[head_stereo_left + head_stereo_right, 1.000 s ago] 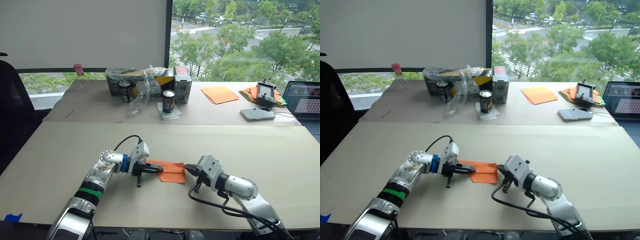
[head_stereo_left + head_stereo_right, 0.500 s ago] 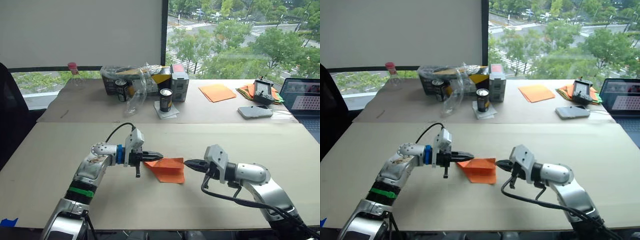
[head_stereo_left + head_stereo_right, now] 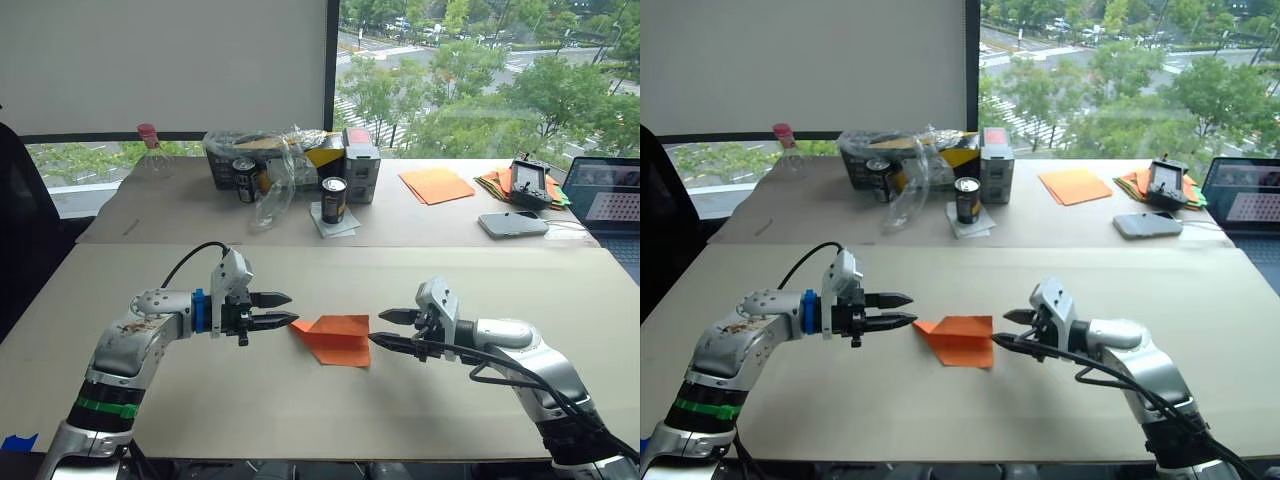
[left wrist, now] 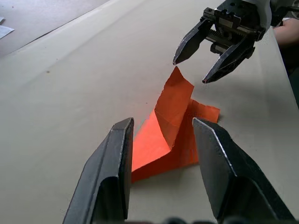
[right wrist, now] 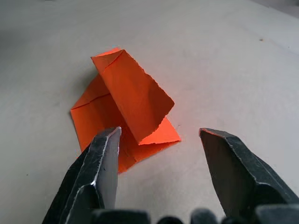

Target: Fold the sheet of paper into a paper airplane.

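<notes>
The sheet of paper [image 3: 333, 338], bright orange and folded into a pointed shape with one flap standing up, lies loose on the near table between my two grippers. In the wrist views the paper [image 4: 174, 126] [image 5: 126, 107] shows its raised creased flap. My left gripper [image 3: 279, 310] hovers just left of the paper's pointed end, open, with nothing between its fingers. My right gripper [image 3: 392, 328] sits just right of the paper, open and empty. Neither gripper touches the paper. In the left wrist view the right gripper [image 4: 203, 65] faces me across the paper.
On the far table stand a box and plastic wrap [image 3: 280, 165], two dark cans [image 3: 336, 200], a bottle [image 3: 152, 148], paler orange sheets [image 3: 437, 186], a multicoloured paper pile with a controller [image 3: 525, 186], a phone [image 3: 513, 225] and a laptop [image 3: 610, 205].
Both grippers have let go of the paper, opened and drawn back to either side. The paper now lies free on the table. The camera view has shifted.
</notes>
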`<action>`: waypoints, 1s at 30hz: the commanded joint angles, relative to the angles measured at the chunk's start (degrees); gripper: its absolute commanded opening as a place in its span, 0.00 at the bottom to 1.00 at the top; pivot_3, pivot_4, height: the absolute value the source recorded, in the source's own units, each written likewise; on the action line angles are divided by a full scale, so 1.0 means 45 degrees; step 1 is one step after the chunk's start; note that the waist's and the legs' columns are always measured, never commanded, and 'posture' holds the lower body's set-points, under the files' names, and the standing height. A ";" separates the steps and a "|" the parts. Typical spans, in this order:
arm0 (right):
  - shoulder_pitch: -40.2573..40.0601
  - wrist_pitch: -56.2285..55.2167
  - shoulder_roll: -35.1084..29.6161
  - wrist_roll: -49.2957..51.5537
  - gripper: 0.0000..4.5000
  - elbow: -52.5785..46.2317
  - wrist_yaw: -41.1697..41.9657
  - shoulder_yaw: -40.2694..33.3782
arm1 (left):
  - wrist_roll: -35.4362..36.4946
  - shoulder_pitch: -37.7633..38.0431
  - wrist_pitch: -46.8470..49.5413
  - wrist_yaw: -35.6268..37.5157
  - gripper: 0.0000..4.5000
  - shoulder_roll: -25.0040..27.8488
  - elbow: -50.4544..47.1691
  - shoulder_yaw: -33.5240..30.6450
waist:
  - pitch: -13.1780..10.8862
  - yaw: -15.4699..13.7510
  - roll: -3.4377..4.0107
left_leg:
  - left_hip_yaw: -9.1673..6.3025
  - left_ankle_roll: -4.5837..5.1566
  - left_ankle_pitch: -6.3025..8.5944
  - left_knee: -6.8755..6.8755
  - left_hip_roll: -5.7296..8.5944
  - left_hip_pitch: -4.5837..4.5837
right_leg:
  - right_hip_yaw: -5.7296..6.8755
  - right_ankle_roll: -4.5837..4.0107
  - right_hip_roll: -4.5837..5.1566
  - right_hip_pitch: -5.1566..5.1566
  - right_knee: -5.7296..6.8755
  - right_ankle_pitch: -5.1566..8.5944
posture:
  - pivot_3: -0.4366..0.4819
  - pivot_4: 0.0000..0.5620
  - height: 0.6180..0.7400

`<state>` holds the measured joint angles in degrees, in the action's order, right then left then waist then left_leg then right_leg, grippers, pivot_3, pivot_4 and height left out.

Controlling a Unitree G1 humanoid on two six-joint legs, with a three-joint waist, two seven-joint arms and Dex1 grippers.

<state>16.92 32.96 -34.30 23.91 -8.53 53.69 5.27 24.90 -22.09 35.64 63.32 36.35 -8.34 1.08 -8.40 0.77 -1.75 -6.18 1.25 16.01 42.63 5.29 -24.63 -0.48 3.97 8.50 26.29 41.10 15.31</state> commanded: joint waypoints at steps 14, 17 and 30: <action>0.1725 0.0637 0.0436 0.0385 0.33 0.1607 0.1536 0.0528 | 0.0125 0.1193 -0.0507 -0.0595 0.86 0.1308 -0.1056 -0.0406 | -0.0013 -0.0007 0.0013 | 0.0001 -0.0001 0.0001 -0.0002 0.0002 -0.0001 | 0.0001 -0.0001 0.0003 0.0001 -0.0006 -0.0001 | 0.48 0.27 0.43; 0.1988 0.0330 0.0504 0.0332 0.09 0.1733 0.1739 0.0551 | 0.0003 0.1482 -0.0268 -0.0569 0.86 0.1699 -0.1242 -0.0137 | -0.0016 -0.0007 0.0017 | 0.0001 -0.0001 0.0001 -0.0003 0.0002 -0.0001 | 0.0000 -0.0001 0.0003 0.0003 -0.0006 -0.0001 | 0.48 0.27 0.43; 0.4879 -0.4372 -0.0017 -0.2257 0.01 0.2306 0.2637 0.1251 | 0.0560 0.1936 0.0175 -0.0697 0.86 0.1843 -0.1388 -0.0322 | -0.0054 0.0025 0.0048 | 0.0007 -0.0006 -0.0001 -0.0023 0.0002 -0.0002 | -0.0004 -0.0001 0.0003 0.0021 -0.0006 -0.0003 | 0.48 0.27 0.43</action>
<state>37.58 21.12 -33.56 17.93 1.14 65.68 9.98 27.08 -13.11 37.40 60.14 44.20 -13.33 0.42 -8.64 0.88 -1.54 -6.15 1.20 15.99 42.53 5.30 -24.63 -0.48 3.96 8.51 26.39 41.07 15.29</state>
